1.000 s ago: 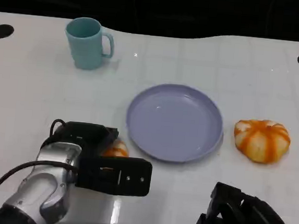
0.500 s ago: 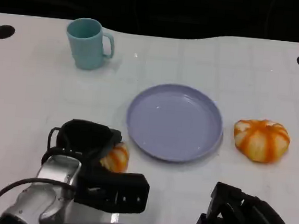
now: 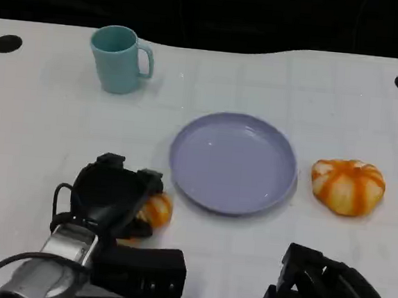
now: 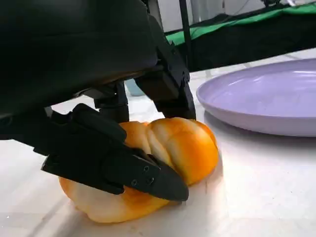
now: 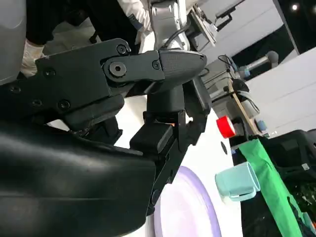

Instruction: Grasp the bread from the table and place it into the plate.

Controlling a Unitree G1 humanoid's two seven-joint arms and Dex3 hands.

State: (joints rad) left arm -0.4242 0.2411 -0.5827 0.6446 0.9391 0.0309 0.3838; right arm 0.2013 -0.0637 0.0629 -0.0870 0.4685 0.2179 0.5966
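A small orange bread (image 3: 156, 210) lies on the white table just left of the lavender plate (image 3: 230, 193). My left hand (image 3: 111, 191) is over it from the left, and in the left wrist view its fingers (image 4: 113, 165) wrap the bread (image 4: 185, 145) front and back while it sits on the table. The plate (image 4: 266, 98) is bare, close beside it. A second, larger orange-and-white bread (image 3: 348, 186) lies right of the plate. My right hand (image 3: 326, 294) hangs low at the table's near edge, holding nothing, with its fingers (image 5: 153, 66) closed.
A teal mug (image 3: 120, 59) stands at the far left; the right wrist view shows this mug (image 5: 238, 181) beyond the plate (image 5: 190, 215). Black round holes (image 3: 5, 43) mark the far corners. A person's white-gloved hand (image 5: 30, 53) is beside the table.
My left hand has turned and its fingers have closed over the bread, whose orange side now shows more. The right hand has not moved.
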